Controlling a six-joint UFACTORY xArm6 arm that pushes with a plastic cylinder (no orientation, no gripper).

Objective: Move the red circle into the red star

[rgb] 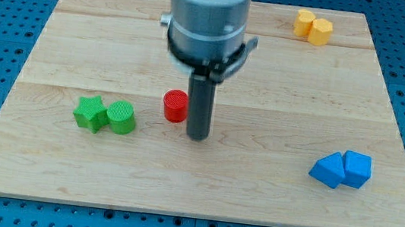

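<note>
The red circle (175, 105) is a short red cylinder a little left of the board's middle. My tip (197, 136) rests on the board just right of it and slightly toward the view's bottom, close to or touching its right side. No red star shows in this view; the arm's grey body (207, 18) hides part of the board's upper middle.
A green star (90, 112) and a green circle (121, 116) touch each other at the left. Two yellow blocks (312, 26) sit together at the top right. Two blue blocks (341, 169) sit together at the lower right. The wooden board (44, 164) lies on a blue pegboard.
</note>
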